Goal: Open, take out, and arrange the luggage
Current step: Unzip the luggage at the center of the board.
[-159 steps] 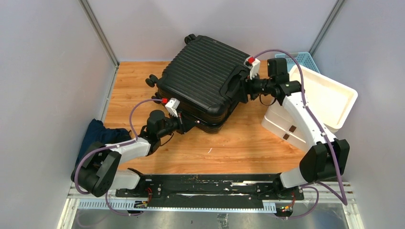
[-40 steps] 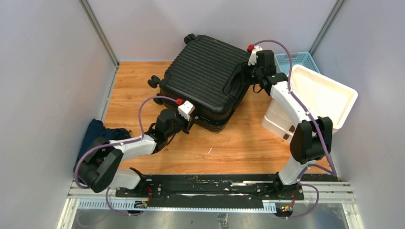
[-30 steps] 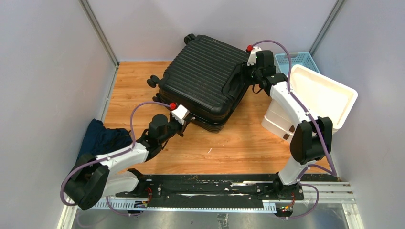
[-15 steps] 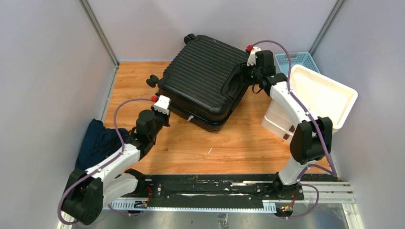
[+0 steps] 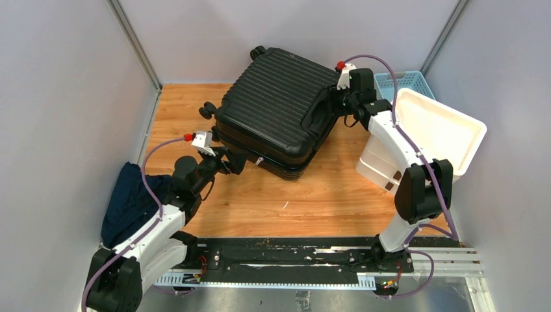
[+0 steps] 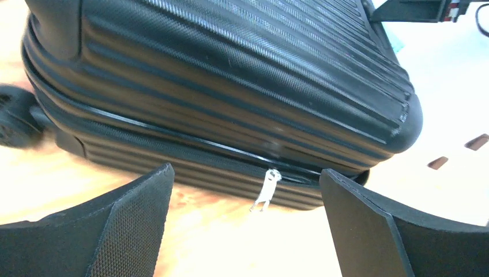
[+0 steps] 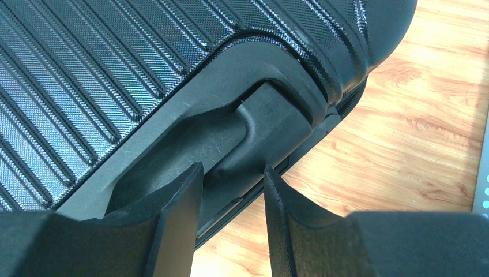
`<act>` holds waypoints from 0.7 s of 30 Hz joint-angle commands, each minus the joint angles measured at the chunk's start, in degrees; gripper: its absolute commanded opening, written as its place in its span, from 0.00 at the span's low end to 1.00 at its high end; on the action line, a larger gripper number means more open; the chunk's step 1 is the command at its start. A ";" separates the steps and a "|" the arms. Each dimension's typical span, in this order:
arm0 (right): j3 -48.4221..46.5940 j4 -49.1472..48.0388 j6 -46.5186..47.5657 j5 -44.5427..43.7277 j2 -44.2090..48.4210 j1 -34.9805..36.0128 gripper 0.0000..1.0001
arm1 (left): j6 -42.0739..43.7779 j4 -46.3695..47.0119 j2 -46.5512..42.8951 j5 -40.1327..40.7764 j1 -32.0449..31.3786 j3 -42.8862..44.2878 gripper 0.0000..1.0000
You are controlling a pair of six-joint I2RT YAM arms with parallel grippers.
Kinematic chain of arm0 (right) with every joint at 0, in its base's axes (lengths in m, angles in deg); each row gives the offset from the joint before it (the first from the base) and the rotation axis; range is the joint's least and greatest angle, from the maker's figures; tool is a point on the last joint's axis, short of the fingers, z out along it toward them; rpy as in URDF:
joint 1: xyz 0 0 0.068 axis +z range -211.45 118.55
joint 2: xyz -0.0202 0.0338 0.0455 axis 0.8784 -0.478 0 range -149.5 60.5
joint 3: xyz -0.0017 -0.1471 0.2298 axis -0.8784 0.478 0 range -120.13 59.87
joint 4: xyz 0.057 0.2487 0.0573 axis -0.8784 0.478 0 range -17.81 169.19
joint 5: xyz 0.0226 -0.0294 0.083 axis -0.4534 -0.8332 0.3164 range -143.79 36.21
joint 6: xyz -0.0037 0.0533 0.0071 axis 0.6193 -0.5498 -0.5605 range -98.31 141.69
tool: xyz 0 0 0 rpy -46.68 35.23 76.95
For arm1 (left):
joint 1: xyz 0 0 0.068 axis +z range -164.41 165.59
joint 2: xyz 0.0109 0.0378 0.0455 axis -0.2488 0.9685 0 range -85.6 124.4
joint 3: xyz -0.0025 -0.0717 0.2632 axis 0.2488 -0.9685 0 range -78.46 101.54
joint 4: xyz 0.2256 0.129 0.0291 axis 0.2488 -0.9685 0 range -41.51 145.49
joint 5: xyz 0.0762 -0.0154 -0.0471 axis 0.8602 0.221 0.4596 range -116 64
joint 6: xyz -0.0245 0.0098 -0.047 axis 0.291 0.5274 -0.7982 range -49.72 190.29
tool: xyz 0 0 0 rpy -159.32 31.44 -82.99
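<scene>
Gaping now, left hand [image 6: 245,176] off luggage [image 6: 230,69]

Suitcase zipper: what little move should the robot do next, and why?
Probably ease the open left gripper forward and pinch the silver zipper pull, which hangs ahead between its jaws on the luggage's closed seam. The right gripper holds the handle, steadying it.

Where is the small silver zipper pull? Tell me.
Left wrist view: the small silver zipper pull hangs from the black ribbed suitcase's side seam, between the open left gripper's fingers.
</scene>
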 commanded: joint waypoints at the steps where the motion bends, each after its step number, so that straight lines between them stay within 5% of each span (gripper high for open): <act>1: 3.79 10.90 4.17 3.95 -2.71 -0.91 0.43 | -10.82 5.35 -2.85 -1.90 0.34 -4.98 1.00; 4: 3.68 10.80 5.98 6.95 -1.89 -0.90 0.43 | -4.45 5.36 0.17 -8.58 0.66 -3.61 1.00; 10: 3.37 11.66 9.45 10.74 -0.50 -0.90 0.44 | 3.59 -3.85 14.90 -21.36 0.70 7.81 0.77; 21: 3.78 14.54 17.22 28.37 0.78 -2.45 0.47 | 12.96 -4.33 23.18 -15.74 -2.75 9.67 0.74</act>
